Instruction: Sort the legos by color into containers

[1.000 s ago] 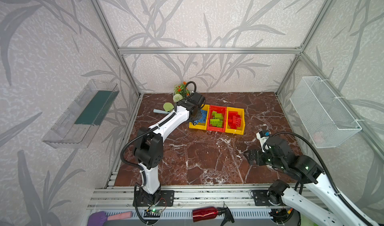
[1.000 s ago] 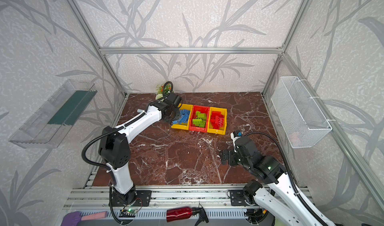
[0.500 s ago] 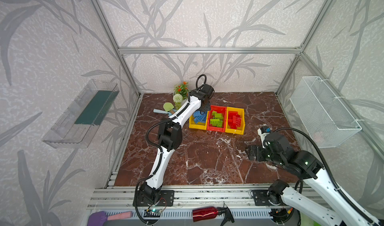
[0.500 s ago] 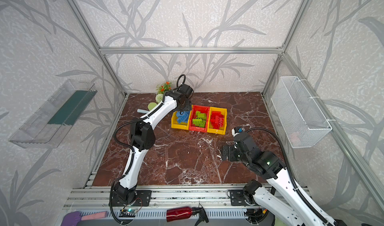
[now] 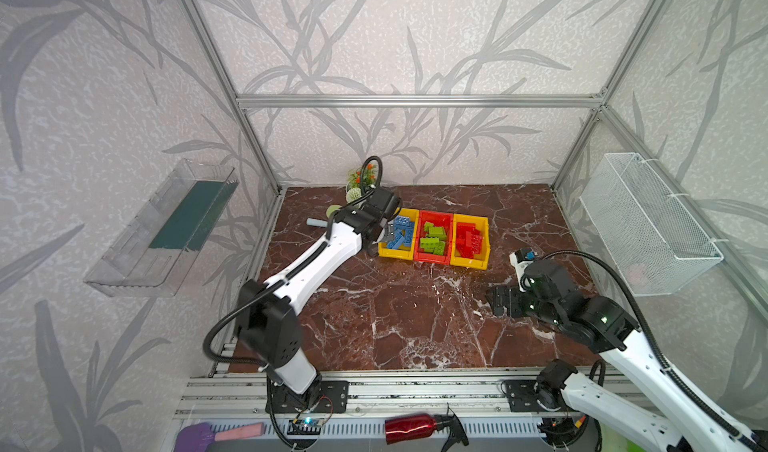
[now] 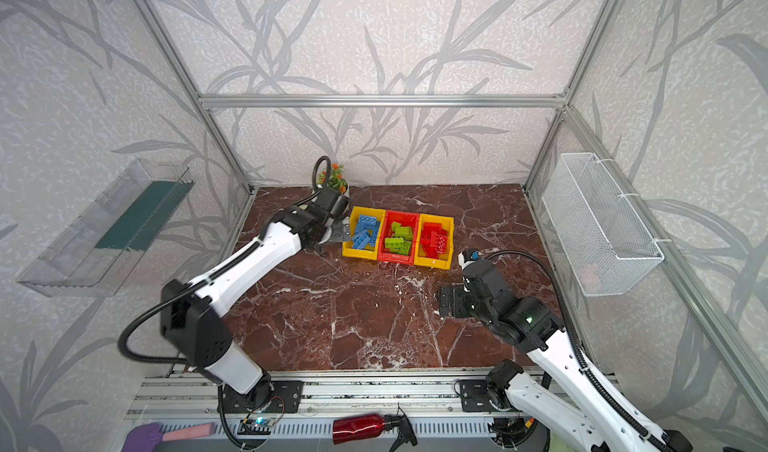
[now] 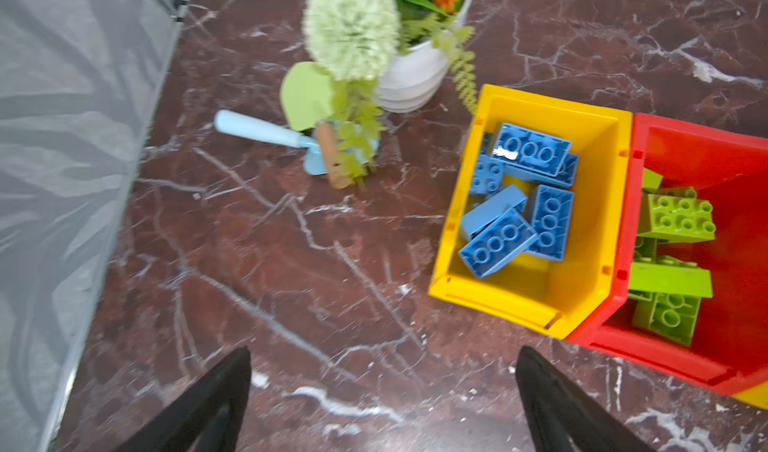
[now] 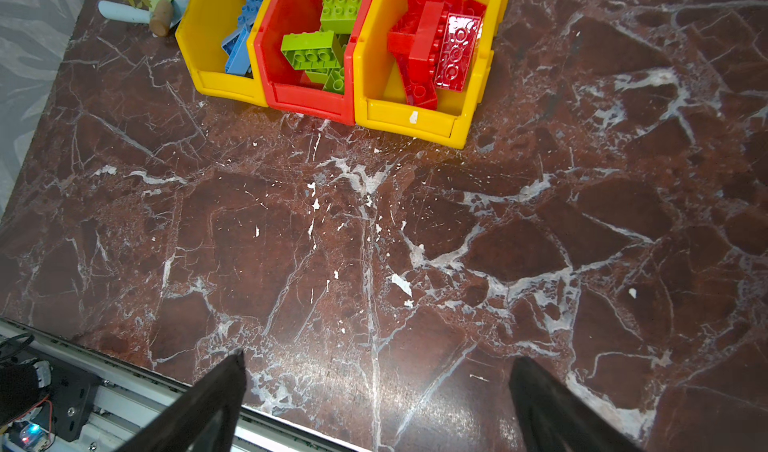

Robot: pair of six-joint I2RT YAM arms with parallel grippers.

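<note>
While the left gripper hangs with jaws spread and empty just outside the left yellow bin, the blue legos lie jumbled inside that bin, toward the table's middle from it. Green legos sit in the red bin, and red legos in the right yellow bin. The right gripper, likewise spread and empty, hovers well apart from the bins. A potted plant crowds the left arm. No loose brick shows, so the sorting looks finished.
</note>
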